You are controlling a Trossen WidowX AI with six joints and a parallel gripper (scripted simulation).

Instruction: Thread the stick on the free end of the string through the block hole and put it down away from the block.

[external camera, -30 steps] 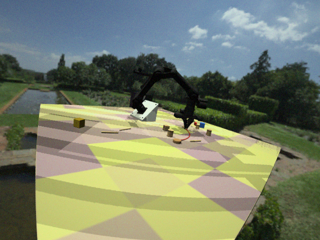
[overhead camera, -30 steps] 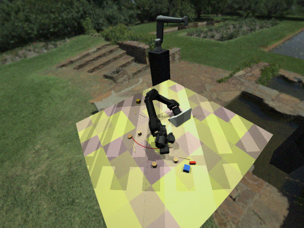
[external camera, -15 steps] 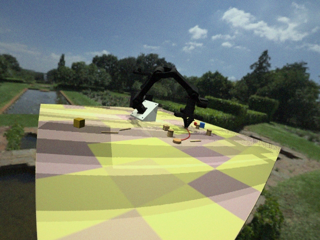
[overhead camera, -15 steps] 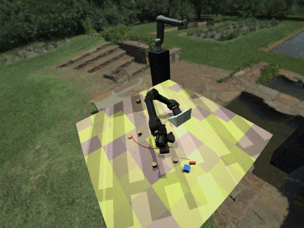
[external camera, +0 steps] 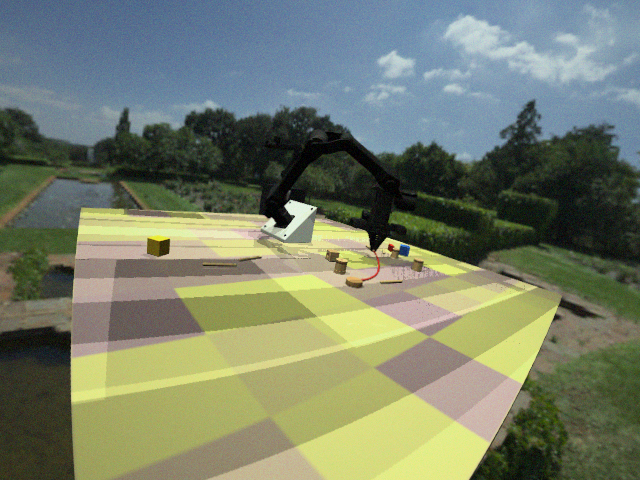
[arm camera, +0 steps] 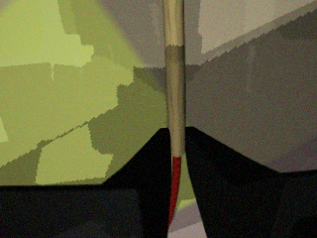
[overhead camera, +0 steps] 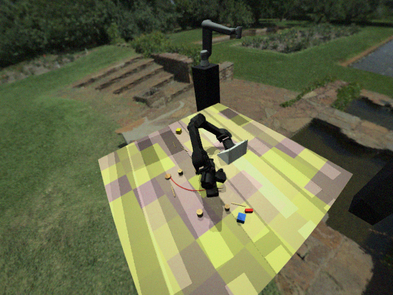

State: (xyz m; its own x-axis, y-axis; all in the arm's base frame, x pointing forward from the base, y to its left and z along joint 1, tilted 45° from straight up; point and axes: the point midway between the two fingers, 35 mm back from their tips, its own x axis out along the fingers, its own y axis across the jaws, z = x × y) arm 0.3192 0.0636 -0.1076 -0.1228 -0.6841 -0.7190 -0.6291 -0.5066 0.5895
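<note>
My gripper is shut on the stick at its string end, low over the table; whether the stick touches the table I cannot tell. The stick points away from the fingers, up the wrist view. The red string curves from it to the round wooden button on the table. The small wooden block stands behind a wooden cylinder in the exterior view, with a dark hole faintly visible. The arm hides the block in the top view.
Wooden cylinders stand around. Loose sticks lie apart. A blue block and red block lie beyond the gripper. A yellow cube is farther off.
</note>
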